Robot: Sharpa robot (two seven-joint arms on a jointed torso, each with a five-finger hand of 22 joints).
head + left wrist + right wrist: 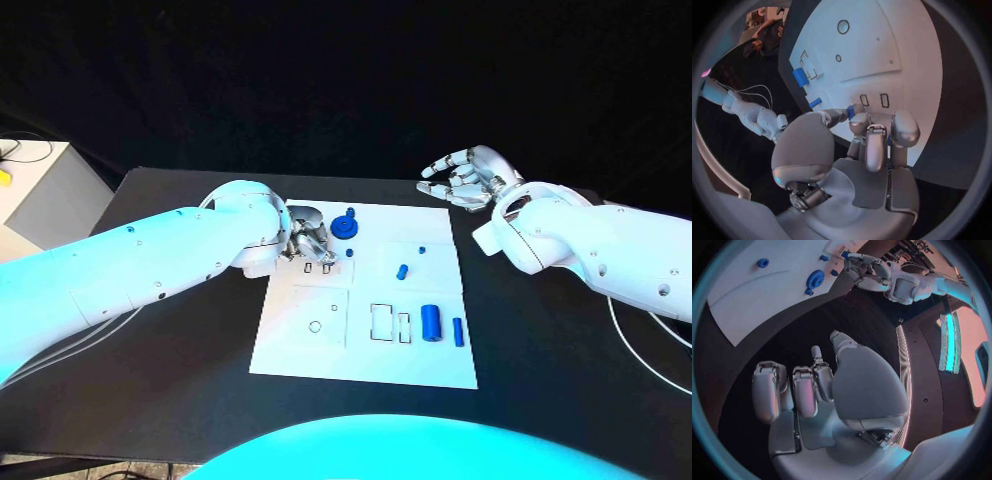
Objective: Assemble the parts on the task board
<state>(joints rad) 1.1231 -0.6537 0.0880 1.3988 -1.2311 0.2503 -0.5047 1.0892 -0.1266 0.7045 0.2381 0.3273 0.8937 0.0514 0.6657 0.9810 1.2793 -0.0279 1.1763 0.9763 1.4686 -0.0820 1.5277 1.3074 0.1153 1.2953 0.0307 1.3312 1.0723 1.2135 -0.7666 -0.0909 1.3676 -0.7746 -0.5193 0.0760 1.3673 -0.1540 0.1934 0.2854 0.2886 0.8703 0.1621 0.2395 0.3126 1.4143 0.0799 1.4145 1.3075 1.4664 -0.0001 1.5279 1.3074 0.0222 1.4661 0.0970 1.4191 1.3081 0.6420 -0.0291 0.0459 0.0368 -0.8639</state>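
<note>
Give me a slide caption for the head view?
Left hand pinches a small blue part over the white task board; right hand waits open beyond it.

**Cool light, dark surroundings, fisheye bending**

The arms are washed in cyan light from the front in the head view, while the background is lost in blackness. Straight edges of the task board are curved in both wrist views, with pinkish tints toward the rims.

Two smooth white arms with small dark screws, each ending in a silver robot hand, the other.
</note>
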